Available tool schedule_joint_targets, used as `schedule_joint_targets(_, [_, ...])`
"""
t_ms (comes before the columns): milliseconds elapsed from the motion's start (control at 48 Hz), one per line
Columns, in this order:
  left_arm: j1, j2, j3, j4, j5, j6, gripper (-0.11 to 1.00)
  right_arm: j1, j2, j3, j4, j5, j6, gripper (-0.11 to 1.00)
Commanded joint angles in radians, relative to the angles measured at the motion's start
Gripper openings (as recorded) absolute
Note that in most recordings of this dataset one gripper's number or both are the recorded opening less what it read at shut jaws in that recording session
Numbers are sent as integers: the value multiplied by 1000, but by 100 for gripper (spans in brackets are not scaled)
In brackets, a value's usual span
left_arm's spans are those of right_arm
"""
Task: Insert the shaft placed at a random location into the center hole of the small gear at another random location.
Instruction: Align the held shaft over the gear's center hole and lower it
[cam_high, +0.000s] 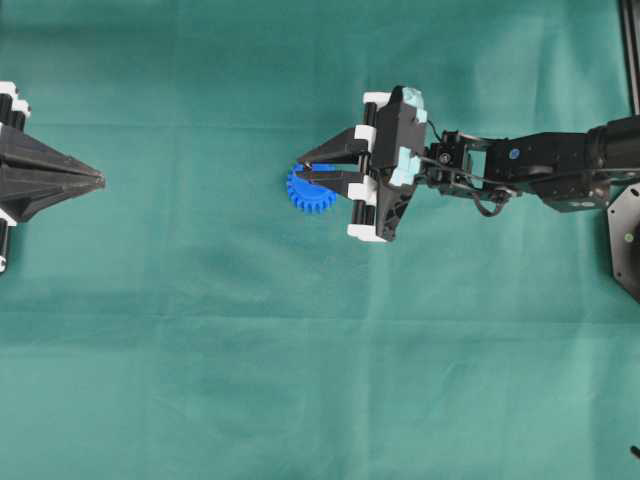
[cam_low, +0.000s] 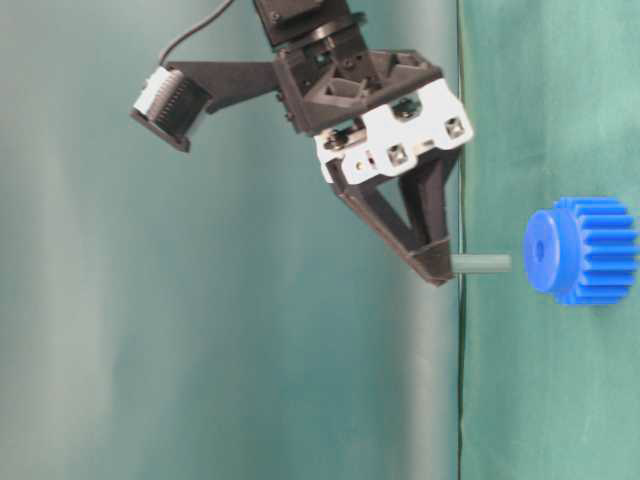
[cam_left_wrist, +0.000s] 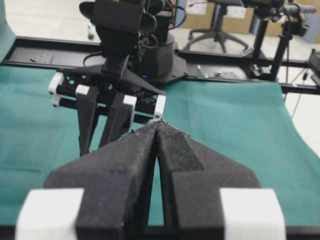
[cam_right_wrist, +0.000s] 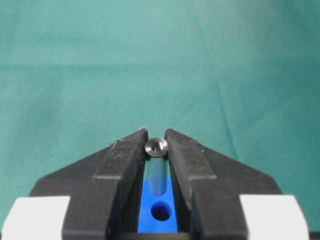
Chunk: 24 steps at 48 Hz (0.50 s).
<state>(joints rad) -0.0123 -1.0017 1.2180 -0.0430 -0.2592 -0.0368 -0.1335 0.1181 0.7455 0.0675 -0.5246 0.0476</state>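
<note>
Overhead exterior view shows the right tool (cam_high: 303, 172) reaching in from the right edge over the green tabletop (cam_high: 200, 350), its black fingertips meeting above the small gear (cam_high: 311, 193), which lies near the middle of the cloth. The gear's blue toothed rim shows below and to the left of the fingertips, and its upper part is covered by them. Well apart, at the left edge, the left tool (cam_high: 100, 180) rests with its two fingers pressed together to a point and nothing between them.

From the table-level exterior view, which is turned on its side, the right tool (cam_low: 437, 268) pinches one end of the shaft (cam_low: 481, 263), a short grey-green pin that sticks straight out toward the gear (cam_low: 585, 250). The pin's free end stands just short of the hub face, a narrow gap between them, and it lines up close to the center hole (cam_low: 541, 250), a small dark round opening in the hub.

The right wrist view looks down along the closed fingers (cam_right_wrist: 125, 160): the shaft (cam_right_wrist: 156, 147) sits gripped between them, its shiny round end toward the camera, and beneath it the blue hub and the center hole (cam_right_wrist: 161, 212) show in the slot.

The left wrist view shows the left tool (cam_left_wrist: 159, 125) closed tip to tip, empty, with the other arm beyond it
</note>
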Motion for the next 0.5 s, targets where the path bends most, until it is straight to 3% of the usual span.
schedule_joint_targets(0, [0, 8, -8, -2, -5, 2, -1, 3, 9, -17, 5, -5, 2, 16])
schedule_joint_targets(479, [-2, 8, -8, -2, 5, 0, -1, 2, 32, -18, 18, -5, 3, 16])
